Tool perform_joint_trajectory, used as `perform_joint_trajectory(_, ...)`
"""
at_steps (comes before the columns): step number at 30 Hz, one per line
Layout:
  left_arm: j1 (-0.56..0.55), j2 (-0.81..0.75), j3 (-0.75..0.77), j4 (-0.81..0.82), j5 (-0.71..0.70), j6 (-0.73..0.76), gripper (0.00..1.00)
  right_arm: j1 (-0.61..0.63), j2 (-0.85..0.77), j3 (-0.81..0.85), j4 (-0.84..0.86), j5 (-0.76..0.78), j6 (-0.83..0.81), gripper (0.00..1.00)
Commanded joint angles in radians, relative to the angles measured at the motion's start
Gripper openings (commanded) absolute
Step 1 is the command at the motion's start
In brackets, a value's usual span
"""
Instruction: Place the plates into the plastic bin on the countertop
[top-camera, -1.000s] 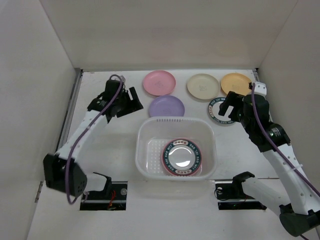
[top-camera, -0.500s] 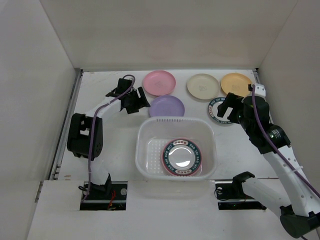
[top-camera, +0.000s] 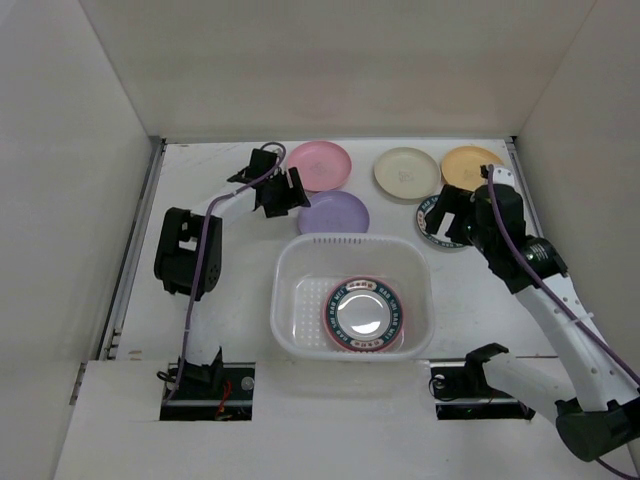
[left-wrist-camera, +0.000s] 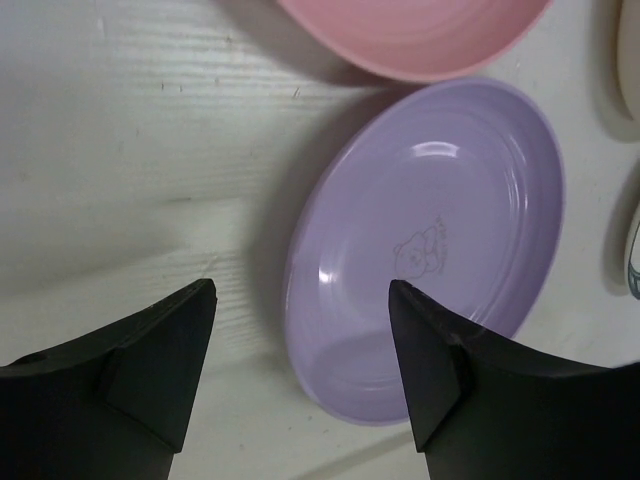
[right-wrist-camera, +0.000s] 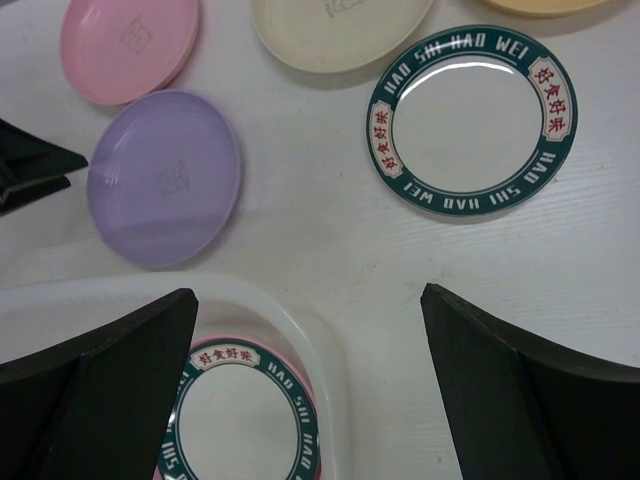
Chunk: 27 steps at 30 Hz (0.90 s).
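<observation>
Five plates lie at the back of the countertop (top-camera: 210, 170): pink (top-camera: 320, 165), purple (top-camera: 333, 213), cream (top-camera: 406, 172), orange-yellow (top-camera: 470, 165) and a white teal-rimmed one (top-camera: 432, 224). The plastic bin (top-camera: 290, 255) holds another teal-rimmed plate (top-camera: 363, 314) on top of a pink one. My left gripper (top-camera: 290, 195) is open at the purple plate's left edge. In the left wrist view the purple plate's (left-wrist-camera: 430, 240) near rim lies between the open fingers of the left gripper (left-wrist-camera: 300, 300). My right gripper (right-wrist-camera: 308, 300) hangs open above the bin's corner (right-wrist-camera: 300, 330), short of the teal-rimmed plate (right-wrist-camera: 470, 120).
White walls close in the countertop on the left, back and right. The pink plate (left-wrist-camera: 420, 35) lies just beyond the purple one. The left gripper's fingers (right-wrist-camera: 30, 165) show at the left edge of the right wrist view. The cream plate (right-wrist-camera: 340, 30) sits behind the teal-rimmed one.
My left arm has swung right and stretched toward the purple plate, its gripper now at that plate's edge. My right gripper has shifted slightly left near the teal-rimmed plate.
</observation>
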Motion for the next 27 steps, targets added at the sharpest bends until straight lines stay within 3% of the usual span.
perform_joint_trajectory(1,0.007,0.027,0.086,-0.014,0.011,0.024,0.67,-0.029,0.032,0.069,0.027,-0.049,0.007,1.0)
perform_joint_trajectory(14,-0.013,0.177,0.287,-0.198,-0.098,0.135,0.61,-0.076,0.131,0.18,-0.006,-0.101,-0.002,1.0)
perform_joint_trajectory(27,-0.091,0.194,0.286,-0.287,-0.13,0.314,0.47,-0.072,0.165,0.224,-0.005,-0.114,0.004,1.0)
